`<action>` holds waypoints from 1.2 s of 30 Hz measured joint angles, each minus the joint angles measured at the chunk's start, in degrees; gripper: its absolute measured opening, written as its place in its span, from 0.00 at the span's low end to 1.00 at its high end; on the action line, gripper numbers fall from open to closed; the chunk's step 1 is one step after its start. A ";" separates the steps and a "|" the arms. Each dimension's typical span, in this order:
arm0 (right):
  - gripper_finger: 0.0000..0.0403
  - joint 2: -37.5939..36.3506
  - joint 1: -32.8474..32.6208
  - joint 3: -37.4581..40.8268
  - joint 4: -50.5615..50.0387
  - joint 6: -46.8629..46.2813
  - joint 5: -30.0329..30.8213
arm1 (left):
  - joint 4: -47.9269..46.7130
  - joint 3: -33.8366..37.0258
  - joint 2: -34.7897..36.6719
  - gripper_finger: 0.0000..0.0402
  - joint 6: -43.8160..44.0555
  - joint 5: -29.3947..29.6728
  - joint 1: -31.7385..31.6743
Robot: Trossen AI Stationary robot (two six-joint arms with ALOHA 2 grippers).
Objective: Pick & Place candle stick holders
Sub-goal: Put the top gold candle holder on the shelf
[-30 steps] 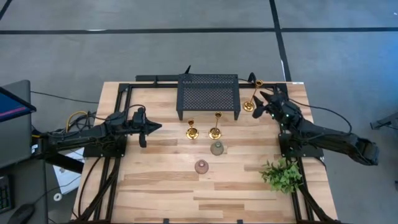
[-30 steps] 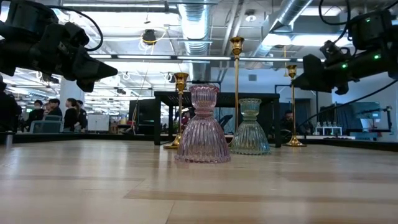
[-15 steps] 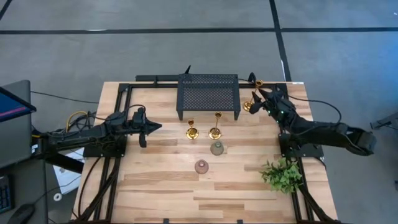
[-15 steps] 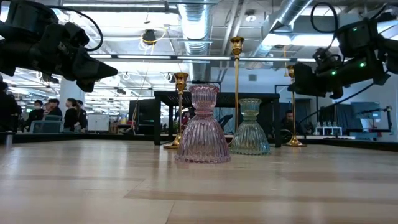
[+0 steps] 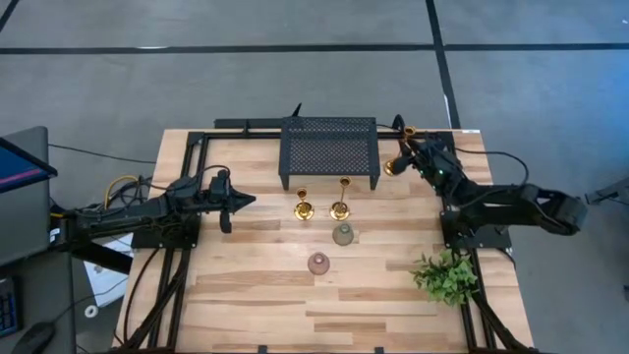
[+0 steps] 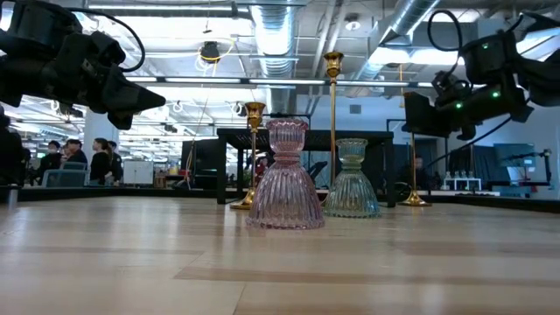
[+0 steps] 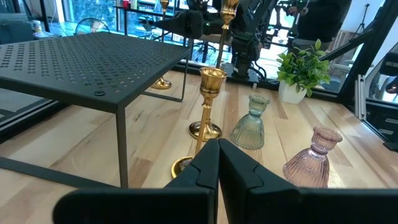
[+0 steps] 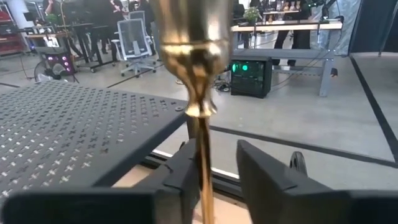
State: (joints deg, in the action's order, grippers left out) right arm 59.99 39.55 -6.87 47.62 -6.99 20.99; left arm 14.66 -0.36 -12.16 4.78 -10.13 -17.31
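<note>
Now, change: the right tool [image 5: 406, 157] has pushed farther toward the counter's back right corner than a second ago, closing in on the gold candlestick [image 5: 395, 165] there; the left arm has not moved.
Right tool: fingers [image 8: 264, 171] parted, one on each side of the candlestick's thin stem [image 8: 201, 155] just under its cup; contact cannot be told.
Left tool [image 5: 239, 201]: closed and empty, hovering left of the black rack [image 5: 329, 147].
Other holders: two gold candlesticks [image 5: 303, 207] [image 5: 340, 207] stand before the rack; the grey-green holder [image 5: 343, 234] and pink holder [image 5: 317, 263] sit nearer the counter [image 5: 256, 295] front.
</note>
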 joint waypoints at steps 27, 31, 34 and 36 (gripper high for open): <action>0.00 -15.73 0.33 -19.31 -39.76 8.75 0.07 | -0.02 0.00 -0.01 0.01 0.00 0.00 -0.01; 0.00 -15.69 0.33 -26.49 -42.72 12.08 -0.02 | -0.04 0.00 -0.01 0.01 0.00 0.00 0.00; 0.00 -14.73 -0.06 -30.71 -42.94 13.16 -2.44 | -0.04 0.00 -0.02 0.01 0.00 0.00 -0.01; 0.00 -13.30 -0.53 -33.34 -42.63 13.11 -5.26 | -0.04 0.00 0.00 0.01 0.00 0.00 -0.01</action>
State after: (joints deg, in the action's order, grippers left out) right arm 46.68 39.02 -40.21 4.98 6.12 15.73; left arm 14.61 -0.36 -12.16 4.78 -10.13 -17.32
